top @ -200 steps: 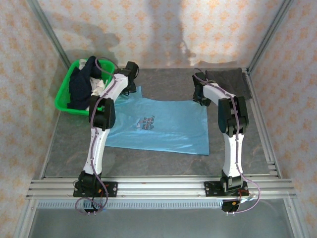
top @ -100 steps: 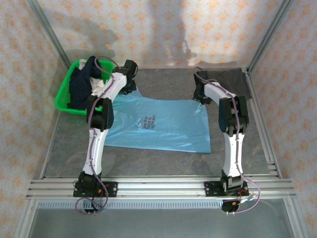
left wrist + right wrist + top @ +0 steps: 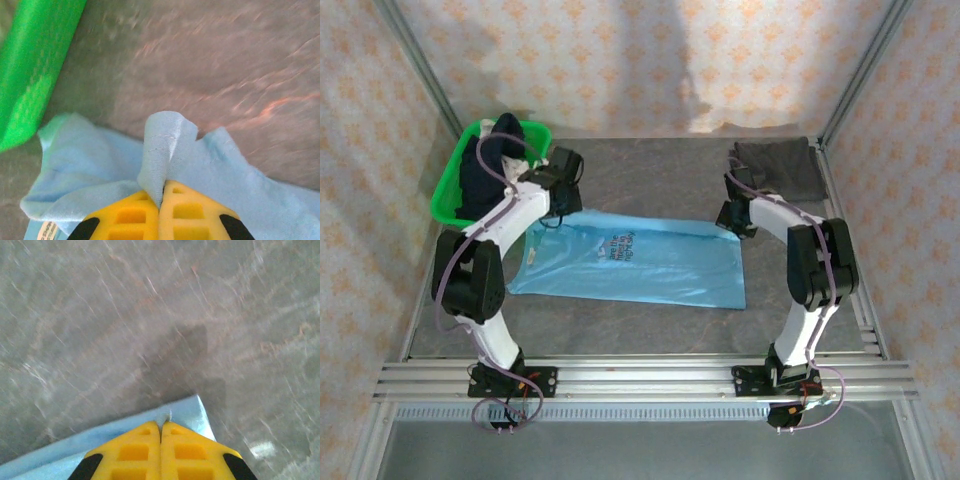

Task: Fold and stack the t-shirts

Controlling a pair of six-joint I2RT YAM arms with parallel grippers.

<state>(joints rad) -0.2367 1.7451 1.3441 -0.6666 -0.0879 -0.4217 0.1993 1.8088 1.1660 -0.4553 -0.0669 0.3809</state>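
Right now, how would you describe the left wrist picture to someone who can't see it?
The left hand, shut, pinches a raised fold of the light blue t-shirt on a grey table; a green basket sits upper left.

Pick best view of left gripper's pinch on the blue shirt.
Left wrist: left gripper shut on a raised blue shirt fold, close up. Top external: arm covers the pinch. Right wrist: the shirt's other corner.

Table [image 3: 650, 170] is open at far centre, between the green basket [image 3: 447, 192] far left, heaped with dark clothes [image 3: 480, 175], and the dark grey shirt [image 3: 778, 168] far right. Bare strip also runs between the light blue t-shirt [image 3: 640, 265] and the front rail [image 3: 640, 372].
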